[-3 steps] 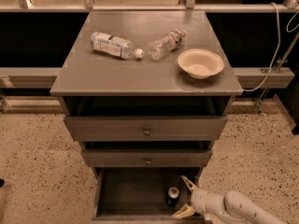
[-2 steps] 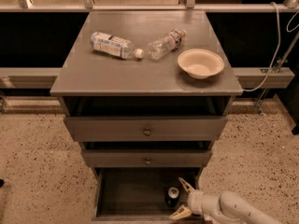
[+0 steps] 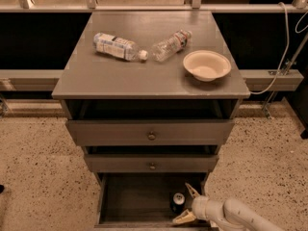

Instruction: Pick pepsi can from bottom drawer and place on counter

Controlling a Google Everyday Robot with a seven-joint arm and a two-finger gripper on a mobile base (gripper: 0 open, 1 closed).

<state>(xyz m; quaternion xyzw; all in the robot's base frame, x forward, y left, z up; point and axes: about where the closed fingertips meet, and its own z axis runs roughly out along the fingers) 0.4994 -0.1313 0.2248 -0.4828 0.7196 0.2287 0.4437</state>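
The pepsi can (image 3: 177,201) stands upright in the right part of the open bottom drawer (image 3: 134,201), its silver top showing. My gripper (image 3: 186,204) reaches in from the lower right on a white arm, its two tan fingers spread on either side of the can's right flank, open. One finger (image 3: 193,191) is behind the can, the other (image 3: 184,218) in front of it. The counter (image 3: 96,73) is the grey top of the cabinet above.
On the counter lie two clear plastic water bottles (image 3: 117,46) (image 3: 171,44) and a beige bowl (image 3: 206,65). Two shallower knobbed drawers (image 3: 151,134) (image 3: 152,165) stick out above the bottom drawer. A speckled floor surrounds the cabinet; a cable (image 3: 284,57) hangs at right.
My gripper has moved a little left and deeper into the drawer, closer around the can. The can has not moved.
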